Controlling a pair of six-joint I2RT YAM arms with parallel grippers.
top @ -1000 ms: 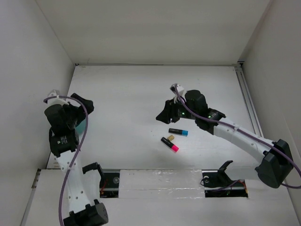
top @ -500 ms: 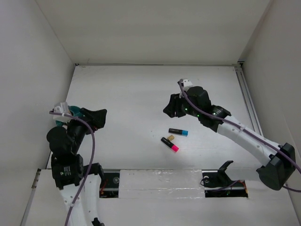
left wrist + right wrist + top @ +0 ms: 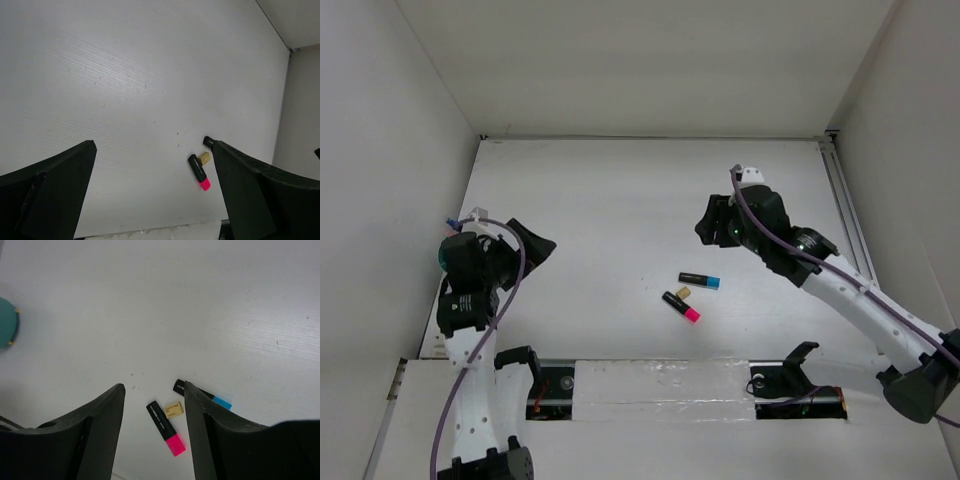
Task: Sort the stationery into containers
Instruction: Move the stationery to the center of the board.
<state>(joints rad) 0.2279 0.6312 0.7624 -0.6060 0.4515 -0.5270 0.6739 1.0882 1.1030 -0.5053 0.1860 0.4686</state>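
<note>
The short black marker with a pink end (image 3: pixel 681 307) lies diagonally at mid-table, pink tip toward the arm bases. Just beside it are a small tan eraser-like block (image 3: pixel 684 292) and a black marker with a blue end (image 3: pixel 700 281) lying crosswise. The right gripper (image 3: pixel 711 222), parted and empty, hovers beyond them and is nearer than the left gripper (image 3: pixel 534 251), spread wide and empty. The round teal plastic organizer (image 3: pixel 7 322) sits far left. The barrels seem to carry print, but it is too small to read.

A white table (image 3: pixel 620 200) lies between plain white walls (image 3: pixel 650 60); a metal rail (image 3: pixel 847 210) runs along its right edge; glossy tape (image 3: pixel 660 372) crosses the near edge.
</note>
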